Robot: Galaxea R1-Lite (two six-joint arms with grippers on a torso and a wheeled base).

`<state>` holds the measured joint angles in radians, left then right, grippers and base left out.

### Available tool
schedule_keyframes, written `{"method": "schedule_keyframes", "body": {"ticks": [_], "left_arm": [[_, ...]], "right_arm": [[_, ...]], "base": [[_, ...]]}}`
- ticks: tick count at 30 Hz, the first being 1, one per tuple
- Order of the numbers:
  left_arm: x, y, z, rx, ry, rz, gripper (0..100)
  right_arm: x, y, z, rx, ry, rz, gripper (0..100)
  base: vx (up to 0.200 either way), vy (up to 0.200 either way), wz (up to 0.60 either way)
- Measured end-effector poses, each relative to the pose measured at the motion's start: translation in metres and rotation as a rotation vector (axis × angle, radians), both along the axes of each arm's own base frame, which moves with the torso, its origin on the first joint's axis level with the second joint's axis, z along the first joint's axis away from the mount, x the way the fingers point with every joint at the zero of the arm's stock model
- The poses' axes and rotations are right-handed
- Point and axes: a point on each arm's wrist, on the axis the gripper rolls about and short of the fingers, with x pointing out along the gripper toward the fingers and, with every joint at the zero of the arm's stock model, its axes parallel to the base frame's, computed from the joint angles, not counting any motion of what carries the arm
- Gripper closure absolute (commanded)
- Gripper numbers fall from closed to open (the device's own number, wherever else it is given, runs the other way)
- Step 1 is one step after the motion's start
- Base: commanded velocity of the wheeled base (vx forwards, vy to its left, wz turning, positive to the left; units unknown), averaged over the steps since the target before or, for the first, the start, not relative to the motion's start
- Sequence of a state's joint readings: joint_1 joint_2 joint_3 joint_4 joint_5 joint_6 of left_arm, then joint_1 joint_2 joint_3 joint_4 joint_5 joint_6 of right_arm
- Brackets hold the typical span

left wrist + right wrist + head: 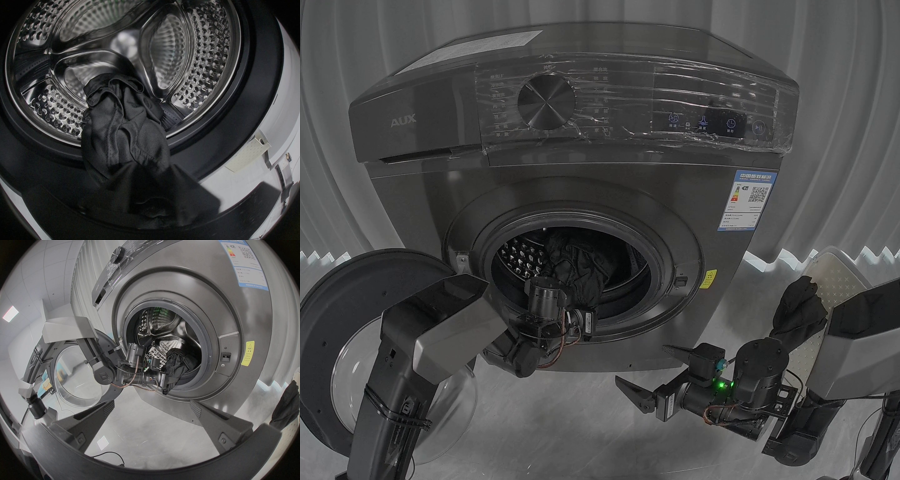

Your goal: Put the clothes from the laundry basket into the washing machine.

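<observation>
While left claw (164, 381) clenches one garment (125, 131) at the drum (200, 56), right claw (151, 405) gapes; second garment (800, 312) drapes basket (839, 281).

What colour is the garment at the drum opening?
Black garment; clearest in the left wrist view.

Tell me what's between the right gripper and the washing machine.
Only bare floor, in head and right wrist views; the open right gripper hangs short of the washing machine, where the left gripper holds a black garment.
</observation>
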<state>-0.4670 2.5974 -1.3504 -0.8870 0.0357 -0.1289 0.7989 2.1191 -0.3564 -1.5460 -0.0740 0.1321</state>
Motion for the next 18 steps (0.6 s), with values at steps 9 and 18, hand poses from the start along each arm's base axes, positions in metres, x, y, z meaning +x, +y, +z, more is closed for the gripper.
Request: {"method": "schedule_keyframes", "body": {"ticks": [9,18], "left_arm": [[0.015,-0.002,0.008,-0.026,-0.072,0.048,100],[0.056,-0.005,0.062,-0.148,-0.350,0.172,100]], "right_arm": [[0.000,0.001,0.001,0.002,-0.003,0.003,0],[-0.001,0.002,0.001,0.005,-0.005,0.008,0]], "base": [[0.000,0.000,0.00],[0.000,0.000,0.00]]}}
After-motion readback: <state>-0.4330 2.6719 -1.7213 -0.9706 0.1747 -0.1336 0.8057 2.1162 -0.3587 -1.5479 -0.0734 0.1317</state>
